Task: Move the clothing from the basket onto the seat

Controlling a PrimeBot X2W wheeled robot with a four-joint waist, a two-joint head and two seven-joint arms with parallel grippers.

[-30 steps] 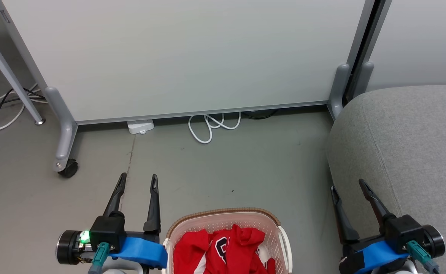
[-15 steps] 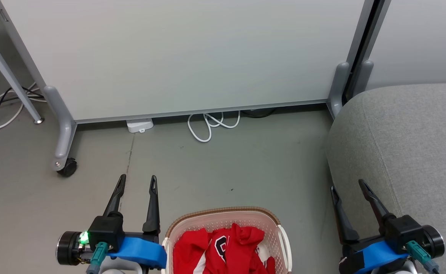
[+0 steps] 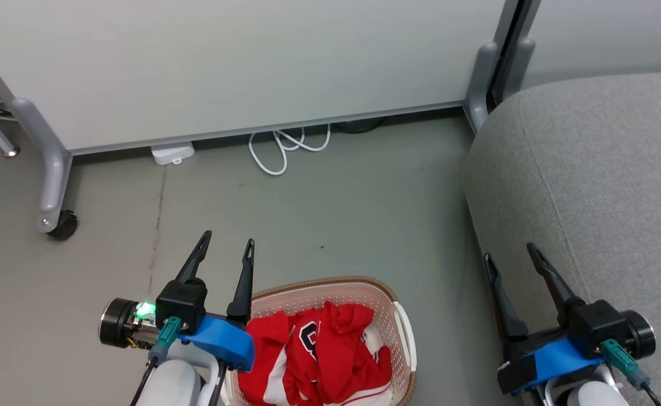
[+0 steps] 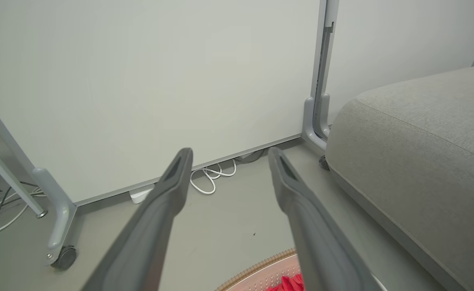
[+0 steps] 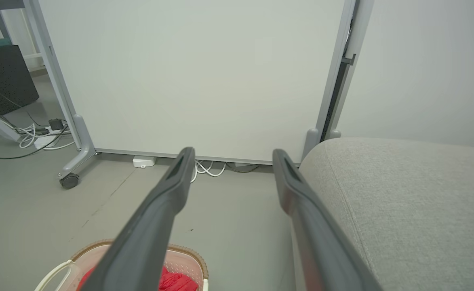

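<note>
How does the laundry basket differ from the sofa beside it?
The basket is small, the sofa far larger. The basket is cream perforated plastic, the sofa grey woven fabric. The basket holds red clothing; the sofa shows none. Both stand on the floor.

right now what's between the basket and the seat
Bare grey floor lies between the basket and the seat, as the head view shows.

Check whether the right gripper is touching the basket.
Apart. The head view shows a strip of bare floor between the open, empty right gripper and the basket.
</note>
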